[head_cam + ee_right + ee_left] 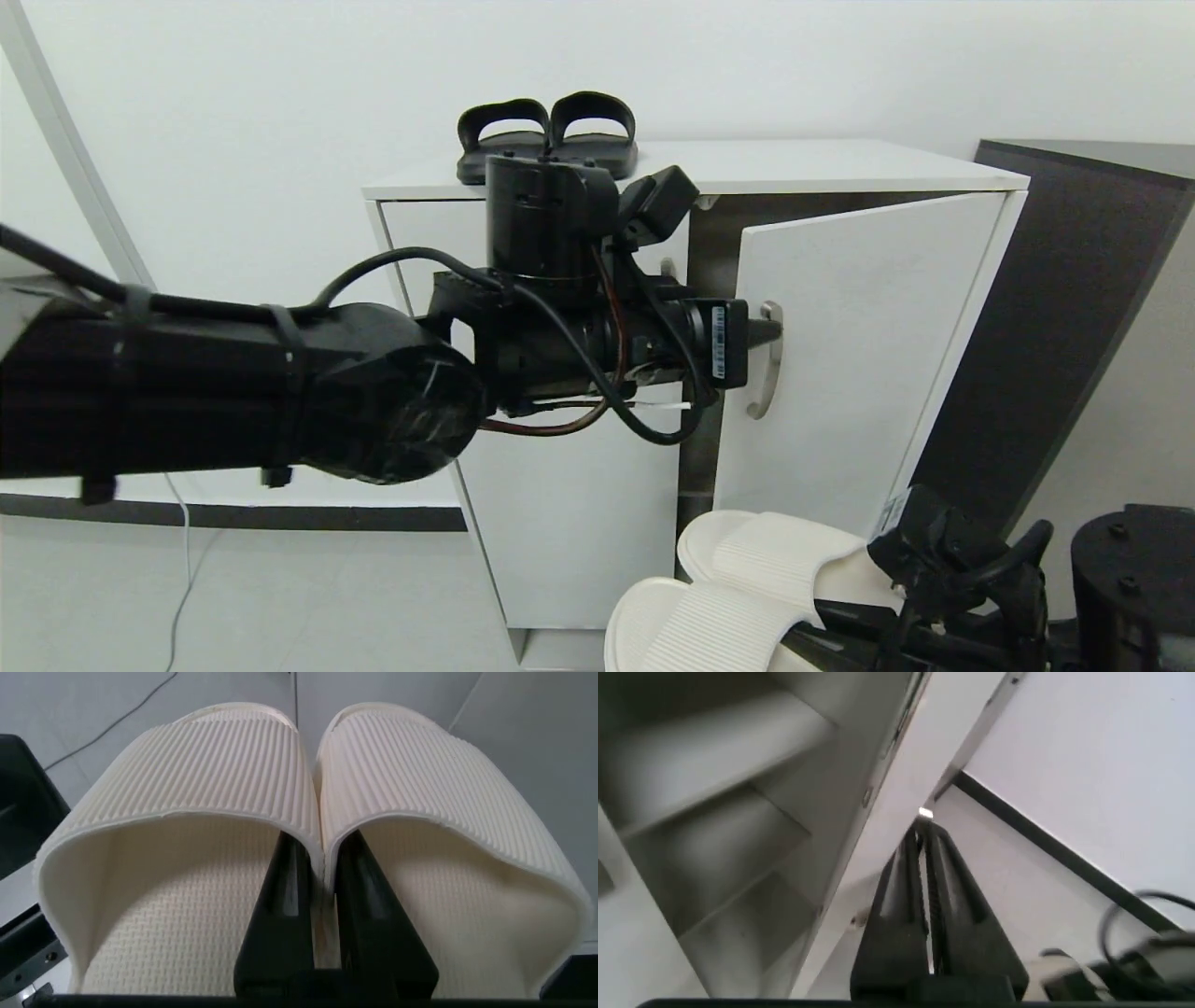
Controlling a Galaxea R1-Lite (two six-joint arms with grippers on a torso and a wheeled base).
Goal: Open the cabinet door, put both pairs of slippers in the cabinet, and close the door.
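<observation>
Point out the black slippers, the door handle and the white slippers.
black slippers [548, 142], head view, where the two soles meet.
door handle [768, 373], head view, lower half of the bar.
white slippers [780, 560], head view, ribbed strap of the farther one.

White cabinet [569, 523] with a silver handle [767, 364]; plain black slippers [548, 135] at twelve o'clock; cream slippers [747, 579] at five o'clock, straps ribbed, insoles diamond-patterned; dark grey panel [1055, 327] at three o'clock
</observation>
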